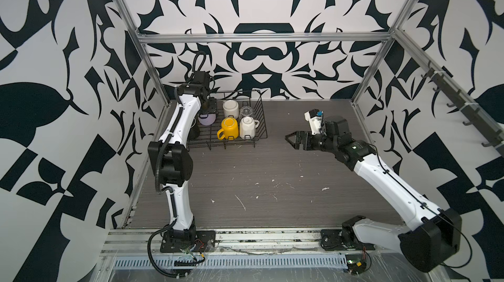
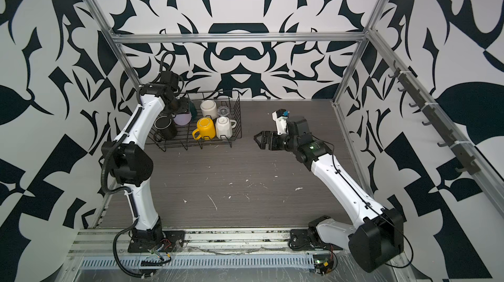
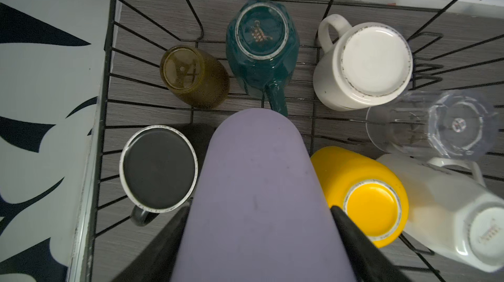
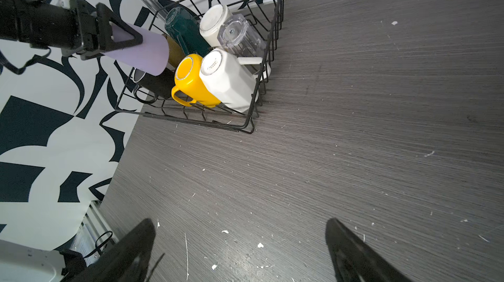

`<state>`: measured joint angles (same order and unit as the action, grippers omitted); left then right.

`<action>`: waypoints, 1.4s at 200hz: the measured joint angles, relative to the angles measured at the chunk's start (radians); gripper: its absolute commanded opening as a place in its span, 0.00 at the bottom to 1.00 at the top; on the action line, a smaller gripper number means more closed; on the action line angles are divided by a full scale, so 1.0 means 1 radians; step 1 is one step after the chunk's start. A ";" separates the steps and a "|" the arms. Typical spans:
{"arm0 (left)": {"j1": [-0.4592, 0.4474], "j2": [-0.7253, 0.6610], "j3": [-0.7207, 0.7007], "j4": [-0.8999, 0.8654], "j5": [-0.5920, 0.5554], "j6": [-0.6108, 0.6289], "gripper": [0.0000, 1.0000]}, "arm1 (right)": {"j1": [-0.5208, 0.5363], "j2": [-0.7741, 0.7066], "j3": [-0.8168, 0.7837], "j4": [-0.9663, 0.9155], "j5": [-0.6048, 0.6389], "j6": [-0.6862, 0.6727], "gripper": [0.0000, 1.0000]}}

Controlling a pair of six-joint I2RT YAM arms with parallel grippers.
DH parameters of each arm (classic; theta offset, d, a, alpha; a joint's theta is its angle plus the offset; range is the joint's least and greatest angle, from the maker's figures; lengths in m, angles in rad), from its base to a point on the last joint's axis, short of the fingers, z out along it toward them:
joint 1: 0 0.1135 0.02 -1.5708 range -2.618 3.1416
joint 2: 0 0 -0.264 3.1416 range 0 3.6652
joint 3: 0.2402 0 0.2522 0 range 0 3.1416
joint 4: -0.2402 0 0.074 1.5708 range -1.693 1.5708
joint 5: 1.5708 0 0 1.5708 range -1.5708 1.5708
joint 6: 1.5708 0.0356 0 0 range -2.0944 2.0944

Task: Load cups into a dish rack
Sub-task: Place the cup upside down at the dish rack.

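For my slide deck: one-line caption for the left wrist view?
The left gripper holds the lilac tumbler over the dish rack; seven cups sit inverted inside.

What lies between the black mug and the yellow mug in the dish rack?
The lilac tumbler, held by the left gripper, fills that gap; the left wrist view shows it.

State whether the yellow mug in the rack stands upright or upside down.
Upside down: the yellow mug shows its base ring on top, mouth down on the rack.
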<state>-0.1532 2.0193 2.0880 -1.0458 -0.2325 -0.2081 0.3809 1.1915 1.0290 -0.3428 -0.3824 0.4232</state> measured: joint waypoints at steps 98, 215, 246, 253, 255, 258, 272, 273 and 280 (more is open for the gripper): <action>0.018 0.175 0.106 -0.060 0.006 0.014 0.10 | 0.000 -0.008 0.000 -0.002 0.003 -0.005 0.99; 0.031 0.230 0.106 -0.068 0.050 0.006 0.77 | -0.001 -0.004 0.000 -0.004 0.003 -0.007 0.99; 0.031 0.230 0.099 -0.066 0.057 0.002 0.89 | -0.002 0.003 0.000 -0.004 0.002 -0.008 0.99; 0.031 0.230 0.097 -0.066 0.059 -0.001 0.89 | -0.002 0.006 0.000 -0.004 0.002 -0.008 0.99; 0.031 0.230 0.097 -0.066 0.060 -0.002 0.89 | -0.002 0.006 0.000 -0.004 0.003 -0.008 0.99; 0.032 0.230 0.096 -0.066 0.060 0.001 0.89 | -0.002 0.007 0.000 -0.004 0.002 -0.008 0.99; 0.032 0.230 0.095 -0.066 0.064 -0.001 0.91 | -0.002 0.010 0.000 -0.004 0.002 -0.008 0.99; 0.032 0.230 0.095 -0.066 0.064 -0.002 0.92 | -0.002 0.010 0.000 -0.004 0.002 -0.007 0.99; 0.033 0.230 0.095 -0.066 0.065 -0.003 0.98 | -0.002 0.010 0.000 -0.004 0.002 -0.008 0.99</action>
<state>-0.1204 2.2494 2.1826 -1.1122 -0.1673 -0.2108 0.3790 1.2011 1.0286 -0.3466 -0.3801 0.4156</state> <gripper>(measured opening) 0.914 0.993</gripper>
